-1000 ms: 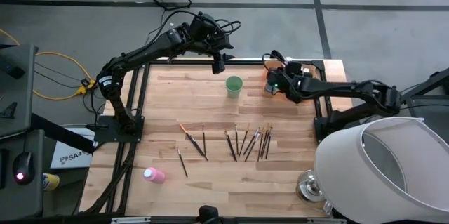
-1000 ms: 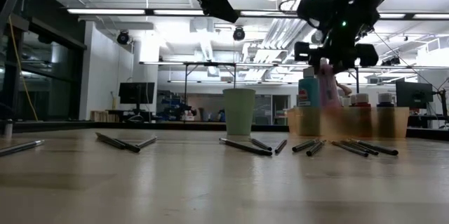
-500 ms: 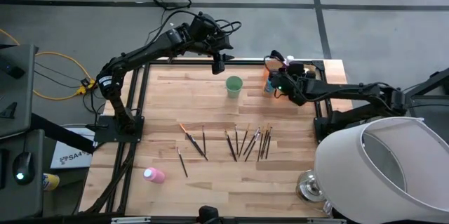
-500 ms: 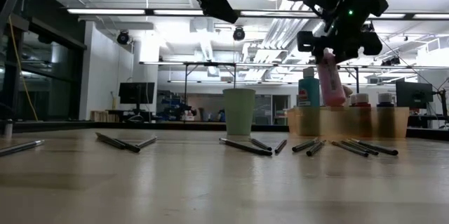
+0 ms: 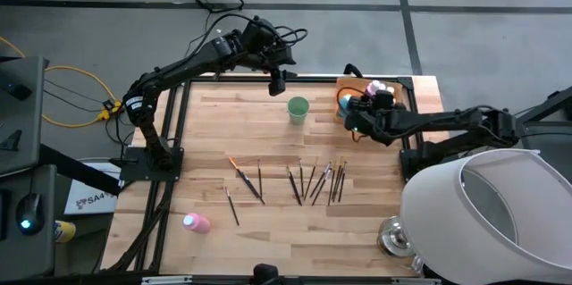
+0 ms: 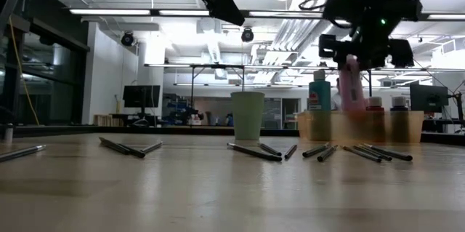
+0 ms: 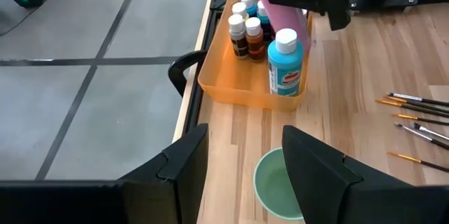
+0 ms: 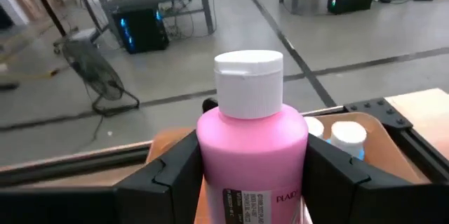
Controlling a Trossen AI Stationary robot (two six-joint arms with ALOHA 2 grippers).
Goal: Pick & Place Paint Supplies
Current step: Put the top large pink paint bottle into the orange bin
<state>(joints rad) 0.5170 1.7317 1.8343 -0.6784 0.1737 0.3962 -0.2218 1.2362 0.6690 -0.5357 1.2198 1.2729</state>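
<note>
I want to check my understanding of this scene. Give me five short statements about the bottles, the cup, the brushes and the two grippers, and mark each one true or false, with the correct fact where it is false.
1. The right gripper holds a pink bottle between its fingers. True.
2. The held pink bottle is above the orange tray. True.
3. The green cup lies on its side. False: it stands upright on the table.
4. A second pink bottle lies on the table near its front-left corner. True.
5. The left gripper holds a brush. False: its fingers are open and empty, hovering above the green cup; the brushes lie on the table.
</note>
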